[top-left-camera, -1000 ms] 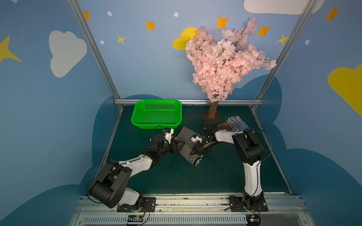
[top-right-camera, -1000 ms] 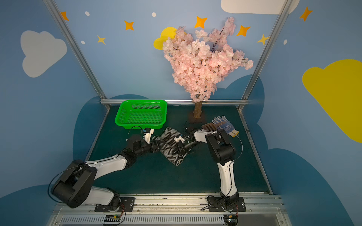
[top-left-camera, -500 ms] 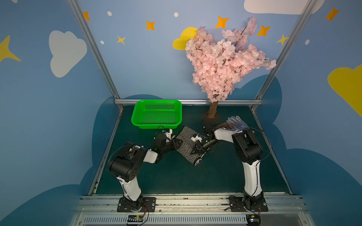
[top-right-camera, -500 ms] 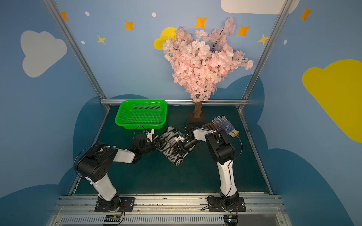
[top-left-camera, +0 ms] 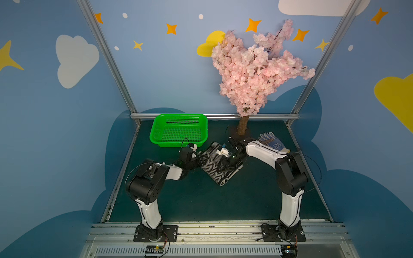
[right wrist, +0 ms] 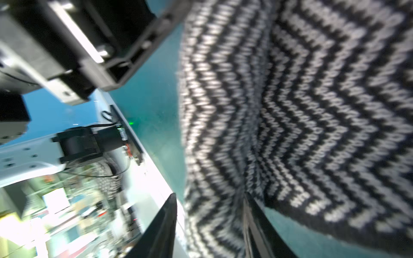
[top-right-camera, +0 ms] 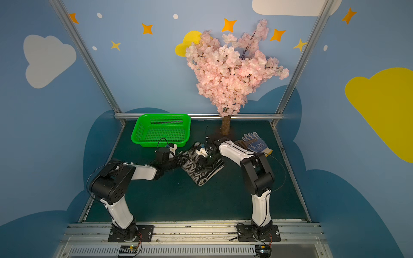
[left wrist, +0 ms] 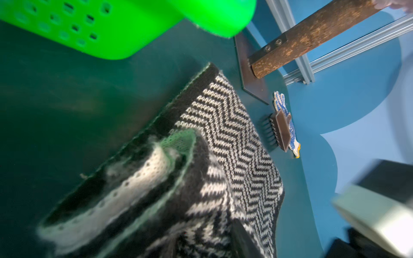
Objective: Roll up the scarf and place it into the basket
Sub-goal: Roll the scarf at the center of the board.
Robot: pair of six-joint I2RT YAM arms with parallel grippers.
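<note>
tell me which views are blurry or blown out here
Right wrist view: the scarf is smeared with motion blur, and the room behind is washed out bright. Left wrist view: the near fold is soft, the far zigzag crisp; the basket glows and tints the cloth edge green. Both top views: sharp and evenly lit.

We count one scarf (top-left-camera: 213, 163), at the centre of the frame in both top views, and one green basket (top-left-camera: 169, 144) just above and to the left of it. Right of centre we find one dotted glove (top-left-camera: 273, 143), with one brown slotted scoop (left wrist: 282, 130) lying on it. One pink blossom tree (top-left-camera: 254, 67) fills the upper middle. Two robot arms rise from the lower edge: a left arm (top-left-camera: 149, 178) at lower left and a right arm (top-left-camera: 288, 174) at lower right.
</note>
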